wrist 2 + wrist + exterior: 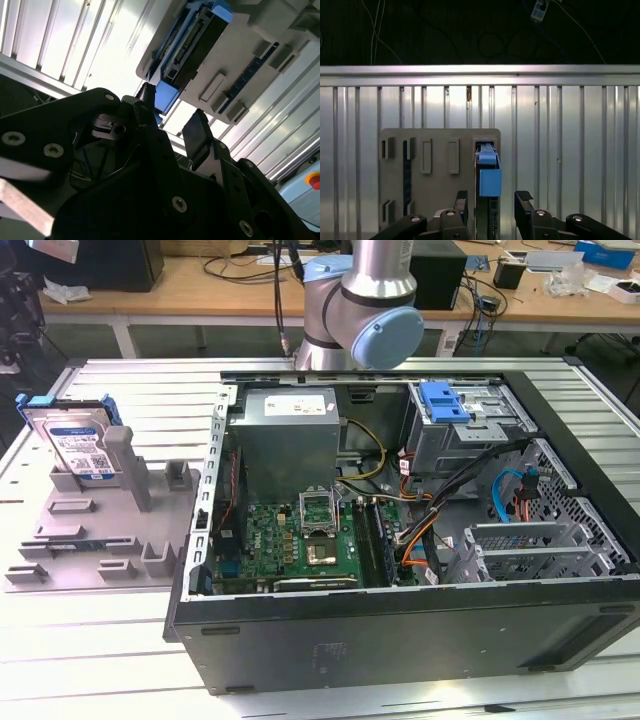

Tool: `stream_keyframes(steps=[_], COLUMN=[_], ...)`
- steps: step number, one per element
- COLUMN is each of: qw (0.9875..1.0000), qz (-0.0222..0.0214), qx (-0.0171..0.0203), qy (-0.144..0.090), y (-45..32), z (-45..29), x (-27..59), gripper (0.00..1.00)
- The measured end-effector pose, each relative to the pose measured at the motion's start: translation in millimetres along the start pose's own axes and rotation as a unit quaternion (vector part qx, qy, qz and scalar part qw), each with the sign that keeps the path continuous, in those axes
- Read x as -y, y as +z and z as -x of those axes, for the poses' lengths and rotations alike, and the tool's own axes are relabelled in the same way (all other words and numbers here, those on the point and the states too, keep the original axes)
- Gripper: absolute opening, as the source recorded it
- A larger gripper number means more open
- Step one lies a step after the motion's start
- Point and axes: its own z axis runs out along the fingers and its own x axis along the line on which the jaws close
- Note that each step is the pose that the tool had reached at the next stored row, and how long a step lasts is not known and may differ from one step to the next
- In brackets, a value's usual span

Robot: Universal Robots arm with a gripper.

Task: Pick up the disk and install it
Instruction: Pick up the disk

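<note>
The gripper [492, 202] is hanging partly open, holding nothing, right above the disk [490, 182]. The disk is standing on its edge in a grey holder [435, 150] on the bench [570, 150], probably so its flat sides are easy to pinch. The computer case [400, 540] is lying open beside the holder.

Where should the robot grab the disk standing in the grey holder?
Probably by its free top part, from above, a finger on each flat face. The disk stands on edge in a slot of the holder, so its bottom is boxed in. In the first wrist view the open gripper has a finger to either side of its thin blue edge.
</note>
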Motion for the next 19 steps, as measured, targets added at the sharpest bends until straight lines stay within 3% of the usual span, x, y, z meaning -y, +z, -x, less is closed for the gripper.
stream_keyframes(steps=[19], qw=[1.0000], qz=[0.0000], qx=[0.0000], qy=[-0.001], y=[22.2], z=[0.5], x=[-1.7], gripper=[0.50])
